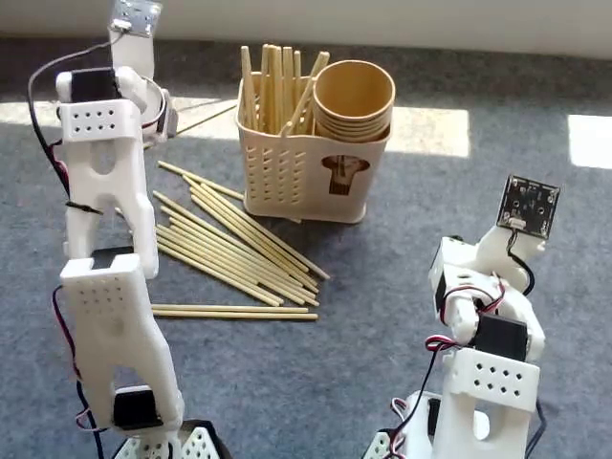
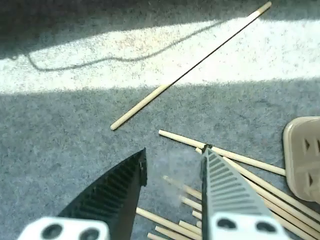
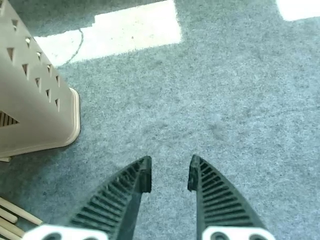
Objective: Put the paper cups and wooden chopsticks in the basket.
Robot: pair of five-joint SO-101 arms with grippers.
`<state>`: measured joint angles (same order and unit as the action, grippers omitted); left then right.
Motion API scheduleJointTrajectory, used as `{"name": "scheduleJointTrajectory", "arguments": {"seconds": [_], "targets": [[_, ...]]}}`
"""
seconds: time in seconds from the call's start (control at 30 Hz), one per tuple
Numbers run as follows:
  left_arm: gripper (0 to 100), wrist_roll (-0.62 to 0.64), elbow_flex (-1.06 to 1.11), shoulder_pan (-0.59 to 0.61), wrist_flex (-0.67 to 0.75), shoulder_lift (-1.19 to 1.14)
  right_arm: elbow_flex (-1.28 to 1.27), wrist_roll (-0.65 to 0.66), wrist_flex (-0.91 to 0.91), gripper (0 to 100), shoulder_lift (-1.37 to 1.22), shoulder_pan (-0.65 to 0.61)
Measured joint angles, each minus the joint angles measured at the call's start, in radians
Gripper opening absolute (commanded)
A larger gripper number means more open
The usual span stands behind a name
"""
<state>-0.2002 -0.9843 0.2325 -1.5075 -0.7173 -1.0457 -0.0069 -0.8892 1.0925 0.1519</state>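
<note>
A cream slotted basket stands at the back middle of the grey carpet. It holds a stack of paper cups and several upright wooden chopsticks. Many loose chopsticks lie fanned out in front of it to the left. One more chopstick lies alone, slanted across the sunlit strip. My left gripper hangs open over the far end of the loose pile, a little short of that single stick, holding nothing. My right gripper is open over bare carpet, to the right of the basket.
The left arm stretches along the left side of the carpet. The right arm sits folded at the front right. A cable's shadow crosses the sunlit patch. Chopstick ends lie near the basket's foot.
</note>
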Motion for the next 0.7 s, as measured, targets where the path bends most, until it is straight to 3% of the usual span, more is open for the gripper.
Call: {"name": "scheduleJointTrajectory", "arguments": {"seconds": [0.2, 0.7], "targets": [[18, -0.109, -0.133, 0.000, 0.054, -0.180, -0.002, 0.000, 0.002, 13.4, 0.000, -0.028], [18, -0.183, -0.379, 0.035, 0.281, -0.543, -0.003, 0.000, 0.002, 13.4, 0.000, -0.028]]}}
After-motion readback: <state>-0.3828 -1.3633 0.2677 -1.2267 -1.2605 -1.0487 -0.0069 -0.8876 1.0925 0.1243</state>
